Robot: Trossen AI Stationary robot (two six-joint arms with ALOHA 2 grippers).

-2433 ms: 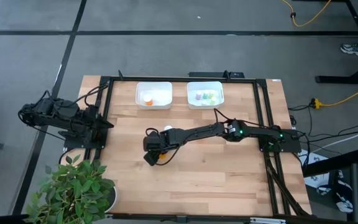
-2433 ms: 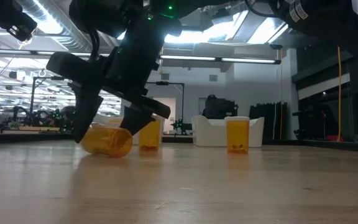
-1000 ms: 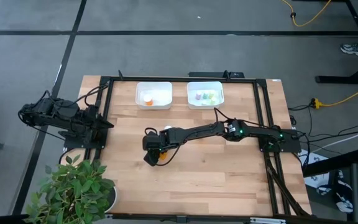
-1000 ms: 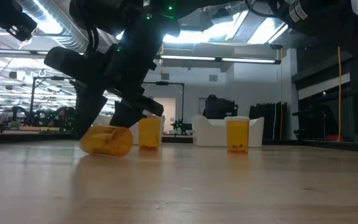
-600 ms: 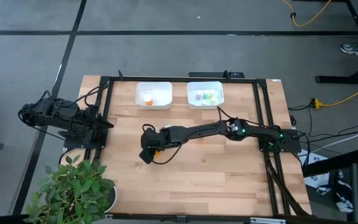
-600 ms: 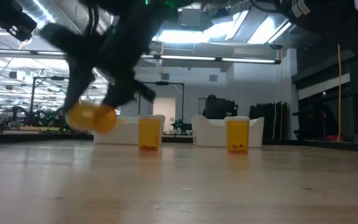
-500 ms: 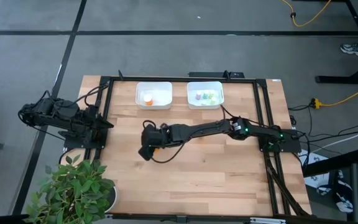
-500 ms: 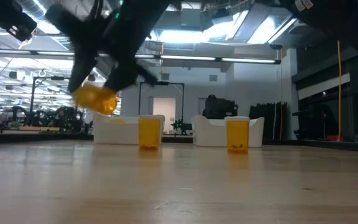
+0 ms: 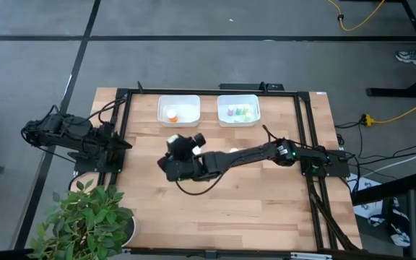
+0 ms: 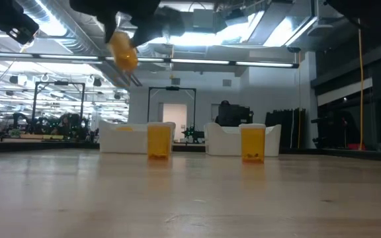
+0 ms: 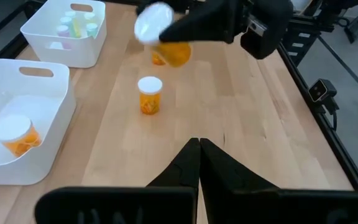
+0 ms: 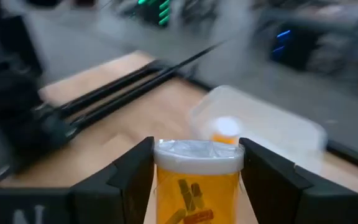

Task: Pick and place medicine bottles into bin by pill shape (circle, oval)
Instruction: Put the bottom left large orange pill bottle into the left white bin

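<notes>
My right gripper (image 9: pixel 180 150) is shut on an orange medicine bottle (image 10: pixel 123 50) with a white cap (image 11: pixel 153 14), high above the middle of the table. Oblong pills show inside it (image 12: pixel 188 193). Two more orange bottles (image 10: pixel 158 141) (image 10: pixel 253 143) stand upright on the table on their bases; the left wrist view shows one of them (image 11: pixel 149 94) well. My left gripper (image 11: pixel 199 155) is shut and empty at the table's left edge (image 9: pixel 118 144). My right gripper pinches the bottle's orange body (image 12: pixel 197 186) between its two fingers (image 12: pixel 135 177), one on each side, just below the cap (image 12: pixel 197 153). The bottle is lifted clear of the table and sits tilted in the hold (image 11: pixel 174 51).
Two white bins stand at the far edge: the left one (image 9: pixel 161 108) holds one orange bottle (image 9: pixel 172 114), the right one (image 9: pixel 222 101) holds several pale green and clear bottles (image 9: pixel 238 112). A potted plant (image 9: pixel 85 217) overhangs the near left corner.
My right gripper, shut on the orange bottle that lay on its side on the table, has risen steeply and gone somewhat toward the far edge. The bottle is now lifted high, clear of the table, and has turned from lying to tilted.
</notes>
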